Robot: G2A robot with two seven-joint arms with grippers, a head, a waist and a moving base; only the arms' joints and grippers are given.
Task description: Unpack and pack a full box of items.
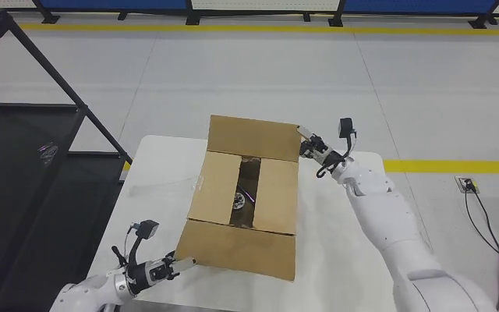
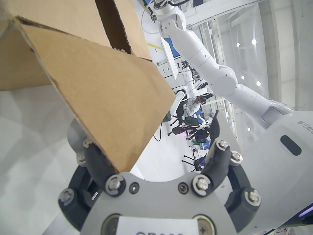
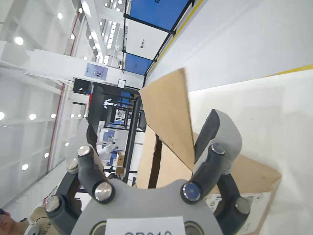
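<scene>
A brown cardboard box (image 1: 274, 195) stands in the middle of the white table (image 1: 343, 257). Its two inner flaps lie nearly closed, and a dark slit (image 1: 245, 195) between them shows some contents. The far flap (image 1: 253, 136) and near flap (image 1: 238, 249) stick outward. My right gripper (image 1: 309, 139) is open at the far flap's right corner; that flap (image 3: 168, 113) sits between its fingers (image 3: 210, 128), close to one pad. My left gripper (image 1: 185, 264) is open at the near flap's left corner, and this flap (image 2: 102, 86) rests against one finger (image 2: 97, 157).
A crumpled clear plastic sheet (image 1: 164, 186) lies on the table left of the box. A black metal rack (image 1: 39, 179) stands beside the table's left side. Bare table surface lies to the right of the box, under my right arm (image 2: 203, 57).
</scene>
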